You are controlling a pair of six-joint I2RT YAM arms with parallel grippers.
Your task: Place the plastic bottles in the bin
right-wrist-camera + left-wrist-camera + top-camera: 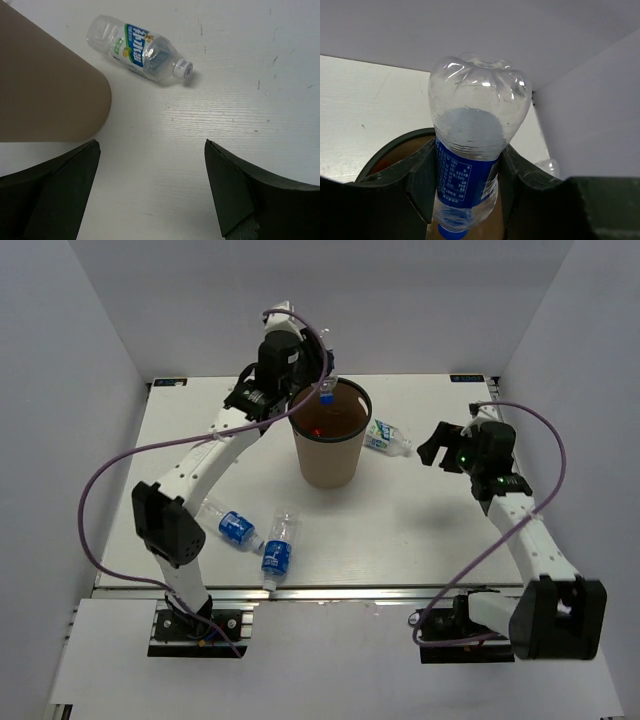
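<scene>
Top external view has the bin standing upright on the bench, its black-rimmed mouth open. What shows of its inside is dark brown with a small red spot.

Over the bin's far rim, the left fingers pinch a blue-labelled bottle by its label. It is held upside down, with the blue cap pointing down into the bin's mouth and the clear base uppermost. In the left wrist view the bin's rim curves just beneath the bottle.

Just to the right of the bin, the white-green bottle lies on its side, cap pointing away from the bin. The right fingers are spread wide and hold nothing. They hover over the bench further right of the bin, beyond that bottle and apart from it.

On the near left of the bin, two more blue bottles lie on their sides close together, well apart from the bin.
</scene>
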